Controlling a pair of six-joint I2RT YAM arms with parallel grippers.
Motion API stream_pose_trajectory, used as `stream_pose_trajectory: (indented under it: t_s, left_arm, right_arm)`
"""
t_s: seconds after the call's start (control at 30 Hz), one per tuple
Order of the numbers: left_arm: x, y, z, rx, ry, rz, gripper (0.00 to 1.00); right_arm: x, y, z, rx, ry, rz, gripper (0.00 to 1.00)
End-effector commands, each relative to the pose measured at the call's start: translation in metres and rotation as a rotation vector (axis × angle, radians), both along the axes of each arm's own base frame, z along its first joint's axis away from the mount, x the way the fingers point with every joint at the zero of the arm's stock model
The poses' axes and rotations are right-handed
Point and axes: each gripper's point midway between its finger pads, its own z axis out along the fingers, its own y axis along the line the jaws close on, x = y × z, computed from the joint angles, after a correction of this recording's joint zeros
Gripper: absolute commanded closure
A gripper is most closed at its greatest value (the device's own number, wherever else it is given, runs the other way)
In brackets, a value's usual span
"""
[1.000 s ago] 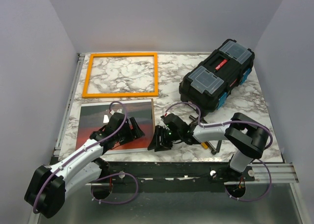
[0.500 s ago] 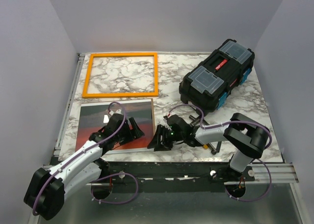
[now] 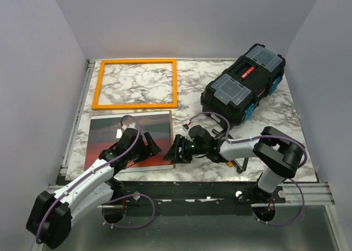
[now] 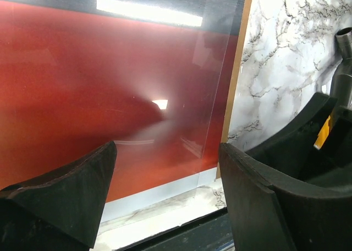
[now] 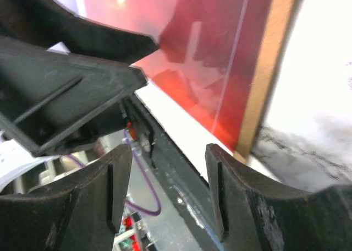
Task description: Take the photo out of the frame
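Observation:
The photo point(image 3: 118, 131) lies flat on the marble table at the front left, apart from the frame point(image 3: 135, 104), which lies bare at the back left. In the left wrist view the photo point(image 4: 99, 86) is a red sheet with a brown edge and a clear sheet over it. My left gripper point(image 3: 144, 146) hovers open over the photo's near right part, its fingers point(image 4: 77, 201) with nothing between them. My right gripper point(image 3: 175, 151) is open at the photo's near right corner point(image 5: 220, 53), its fingers point(image 5: 247, 207) empty and just behind the table's front edge.
A black toolbox point(image 3: 243, 88) stands at the back right. A metal threaded piece point(image 4: 344, 64) lies on the marble behind the right gripper. The table's dark front rail point(image 5: 181, 174) runs just below both grippers.
My right gripper is still at the photo's near right corner and its jaws have widened. The left gripper has hardly moved.

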Motion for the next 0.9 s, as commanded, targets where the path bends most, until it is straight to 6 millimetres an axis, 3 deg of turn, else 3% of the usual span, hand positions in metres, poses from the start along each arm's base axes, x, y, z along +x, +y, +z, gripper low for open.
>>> stream_pose_trajectory:
  t_s: [0.0, 0.23, 0.37, 0.47, 0.87]
  left_arm:
    - [-0.011, 0.009, -0.011, 0.034, 0.035, 0.013, 0.23]
    - [-0.007, 0.009, -0.003, 0.027, 0.012, 0.024, 0.22]
    - [-0.007, 0.012, -0.006, 0.035, 0.021, 0.041, 0.20]
    - [-0.008, 0.014, -0.009, 0.034, 0.025, 0.060, 0.20]
    - [-0.016, 0.024, -0.024, 0.057, 0.080, 0.126, 0.19]
  right_arm:
    - [0.027, -0.029, -0.025, -0.333, -0.132, -0.032, 0.37]
    - [0.036, -0.056, -0.026, -0.593, -0.193, -0.181, 0.40]
    - [0.024, -0.043, -0.026, -0.610, -0.180, -0.184, 0.44]
    - [0.017, -0.034, -0.025, -0.615, -0.194, -0.189, 0.58]
    - [-0.003, -0.020, -0.039, -0.626, -0.143, -0.229, 0.63]
